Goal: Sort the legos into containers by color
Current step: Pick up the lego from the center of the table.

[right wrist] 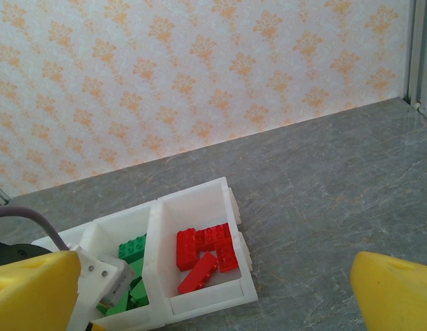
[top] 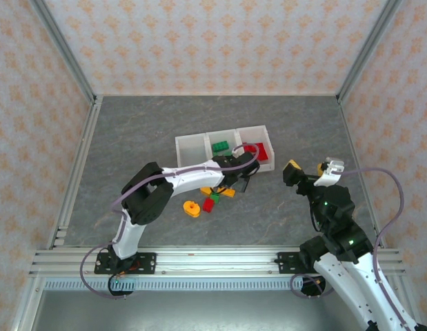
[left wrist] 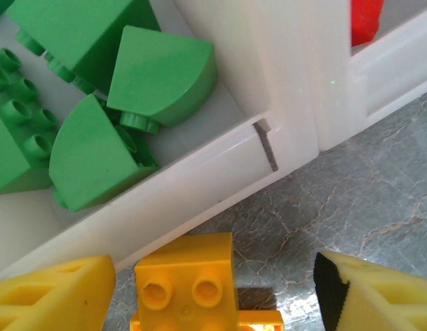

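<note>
Step in hand: picking an orange-yellow piece from the loose pile. The left gripper (top: 235, 181) is low over the grey marbled tabletop (top: 137, 138), just in front of the row of three white square plastic bins (top: 190, 150). In the wrist view a small orange-yellow rectangular plastic brick (left wrist: 185, 279), two studs up, sits between the yellow fingers (left wrist: 51, 296). One finger is just beside it, with a clear strip of tabletop to the other. So the jaws are part-open and straddle the brick, with nothing clamped as far as I can see. The brick rests on the tabletop just beside the front wall of the middle bin, the one holding the green bricks (left wrist: 82, 152). The red bricks (right wrist: 206, 252) are in the right-end bin and the left-end bin is bare. The other loose pieces (top: 216, 196) and a round orange piece with a hole (top: 192, 208) lie near the left gripper, on its near side. Next, my read: close on the brick, lift straight up clear of the bin wall, carry it to the bare left-end bin, release. Risk: the brick is off-centre in the jaws and may slide or twist as they close. The right gripper (top: 306, 169) hangs to the right of the bins, wide open, holding nothing.
</note>
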Controlling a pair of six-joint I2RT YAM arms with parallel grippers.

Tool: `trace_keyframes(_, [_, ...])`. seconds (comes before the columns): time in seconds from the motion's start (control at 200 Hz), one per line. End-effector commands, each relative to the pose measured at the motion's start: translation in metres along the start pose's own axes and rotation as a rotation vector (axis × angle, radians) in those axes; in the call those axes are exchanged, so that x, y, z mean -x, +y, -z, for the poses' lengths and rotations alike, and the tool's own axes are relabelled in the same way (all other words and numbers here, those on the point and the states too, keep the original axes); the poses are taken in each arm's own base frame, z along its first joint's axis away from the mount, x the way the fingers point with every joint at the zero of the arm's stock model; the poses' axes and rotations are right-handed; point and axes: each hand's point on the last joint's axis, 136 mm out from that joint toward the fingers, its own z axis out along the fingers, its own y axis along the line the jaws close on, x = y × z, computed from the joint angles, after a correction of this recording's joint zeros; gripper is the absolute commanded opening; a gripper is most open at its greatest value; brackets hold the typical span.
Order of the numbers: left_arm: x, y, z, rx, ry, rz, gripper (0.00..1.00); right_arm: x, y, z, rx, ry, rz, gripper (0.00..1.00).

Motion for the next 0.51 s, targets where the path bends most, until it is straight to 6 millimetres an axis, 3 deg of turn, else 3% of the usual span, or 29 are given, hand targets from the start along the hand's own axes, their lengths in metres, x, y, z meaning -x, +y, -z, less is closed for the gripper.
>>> trace_keyframes(0.0, [-0.003,0.002,-0.008,0.024,0.038,-0.006,0.73,0.001,0.001,-0.001,0.003,-0.008,-0.016,1.00])
trace_keyframes(0.175, [-0.008,0.003,-0.020,0.025,0.062,0.004,0.67,0.002,0.000,-0.001,-0.001,-0.011,-0.018,1.00])
trace_keyframes(0.501, [-0.014,0.007,-0.023,0.027,0.077,0.033,0.59,0.001,0.000,-0.001,-0.002,-0.009,-0.018,1.00])
